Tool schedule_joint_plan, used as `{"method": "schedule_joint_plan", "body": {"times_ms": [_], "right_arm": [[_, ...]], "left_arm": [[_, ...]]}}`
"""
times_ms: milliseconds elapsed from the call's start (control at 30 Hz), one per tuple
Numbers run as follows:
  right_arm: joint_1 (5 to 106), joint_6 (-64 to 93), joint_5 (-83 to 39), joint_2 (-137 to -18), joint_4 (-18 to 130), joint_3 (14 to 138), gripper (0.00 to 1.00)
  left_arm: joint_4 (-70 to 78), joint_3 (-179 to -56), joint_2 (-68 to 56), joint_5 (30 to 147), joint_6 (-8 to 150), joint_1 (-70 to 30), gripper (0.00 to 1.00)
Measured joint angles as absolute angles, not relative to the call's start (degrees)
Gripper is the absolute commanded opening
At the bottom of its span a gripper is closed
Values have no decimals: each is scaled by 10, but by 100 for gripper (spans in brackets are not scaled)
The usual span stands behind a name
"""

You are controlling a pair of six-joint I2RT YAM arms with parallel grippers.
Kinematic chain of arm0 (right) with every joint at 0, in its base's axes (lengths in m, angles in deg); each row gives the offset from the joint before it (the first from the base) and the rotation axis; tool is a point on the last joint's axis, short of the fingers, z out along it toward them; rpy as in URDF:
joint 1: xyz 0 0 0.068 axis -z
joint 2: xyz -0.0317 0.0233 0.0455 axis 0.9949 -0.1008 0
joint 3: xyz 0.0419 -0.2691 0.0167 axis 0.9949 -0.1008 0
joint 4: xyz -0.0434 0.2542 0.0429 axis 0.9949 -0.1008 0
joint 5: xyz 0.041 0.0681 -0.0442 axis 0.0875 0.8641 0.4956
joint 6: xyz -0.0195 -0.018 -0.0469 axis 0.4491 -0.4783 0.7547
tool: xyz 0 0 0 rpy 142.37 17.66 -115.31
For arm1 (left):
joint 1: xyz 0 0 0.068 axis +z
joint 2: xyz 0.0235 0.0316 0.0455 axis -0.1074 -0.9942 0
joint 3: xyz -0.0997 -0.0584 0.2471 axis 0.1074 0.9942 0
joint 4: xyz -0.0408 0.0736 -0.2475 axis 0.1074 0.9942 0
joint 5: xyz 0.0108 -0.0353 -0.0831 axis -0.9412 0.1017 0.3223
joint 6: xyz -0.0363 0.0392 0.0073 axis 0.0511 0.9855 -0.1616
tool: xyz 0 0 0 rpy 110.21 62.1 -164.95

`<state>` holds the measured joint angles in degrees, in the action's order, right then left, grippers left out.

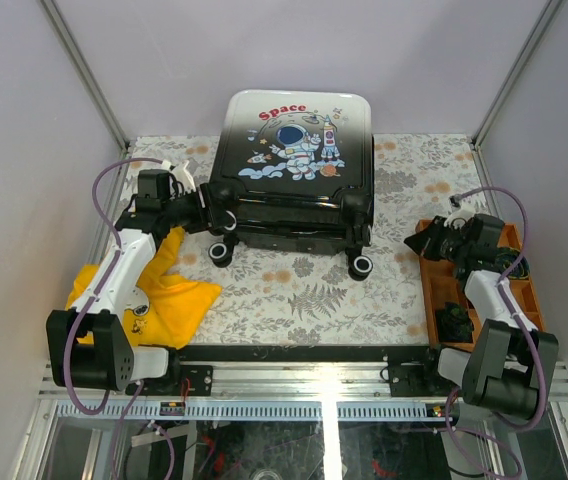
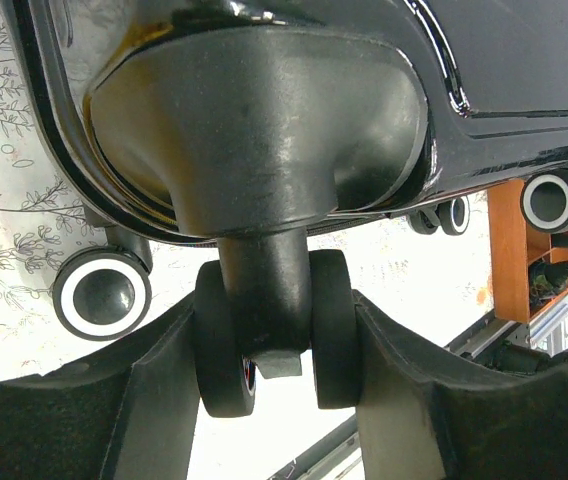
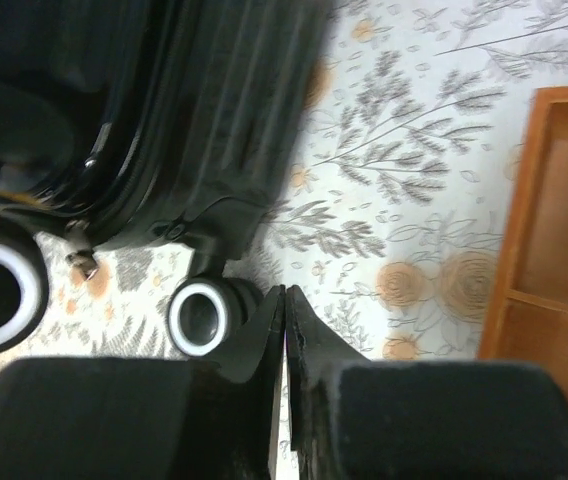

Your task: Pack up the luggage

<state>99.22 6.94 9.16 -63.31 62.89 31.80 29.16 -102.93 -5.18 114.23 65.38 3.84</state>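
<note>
Left gripper [image 2: 274, 350] clamped on luggage [image 1: 294, 150] caster wheel [image 2: 226, 340]; shell directly ahead. Right gripper [image 3: 285, 330] fingers together, empty; luggage just ahead-left. Yellow garment [image 1: 169, 295] behind left gripper, outside luggage: packing looks unfinished.

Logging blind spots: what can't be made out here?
- Inside of the suitcase: every view, its shell hides it.
- Orange tray contents: top view, right arm covers part, rest too small.
- Yellow cloth: top view, partly under left arm.
- Wheel in left fingers: left wrist view, they cover its outer faces.
</note>
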Motion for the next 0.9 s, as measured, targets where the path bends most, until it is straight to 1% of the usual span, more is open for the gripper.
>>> {"method": "schedule_joint_plan", "body": {"times_ms": [67,133,167,267,400,567,767,900], "right_arm": [[993,75,122,-637,632,319,34],[990,79,149,-632,654,310,44],[986,87,160,-627,668,303,46],[958,128,190,-621,680,296,47],[919,230,232,-621,686,296,47],[908,368,271,-621,701,296,48],[874,503,291,-623,709,296,49],[849,548,296,-625,737,294,49]], "left_arm": [[291,-1029,-52,1145,658,40,0],[291,-1029,-52,1147,661,40,0],[290,-1028,-52,1148,662,40,0],[289,-1028,-52,1149,667,40,0],[287,-1026,-52,1150,670,40,0],[286,-1025,-52,1152,671,40,0],[285,-1025,-52,1153,671,40,0],[284,-1025,-52,1153,670,40,0]]}}
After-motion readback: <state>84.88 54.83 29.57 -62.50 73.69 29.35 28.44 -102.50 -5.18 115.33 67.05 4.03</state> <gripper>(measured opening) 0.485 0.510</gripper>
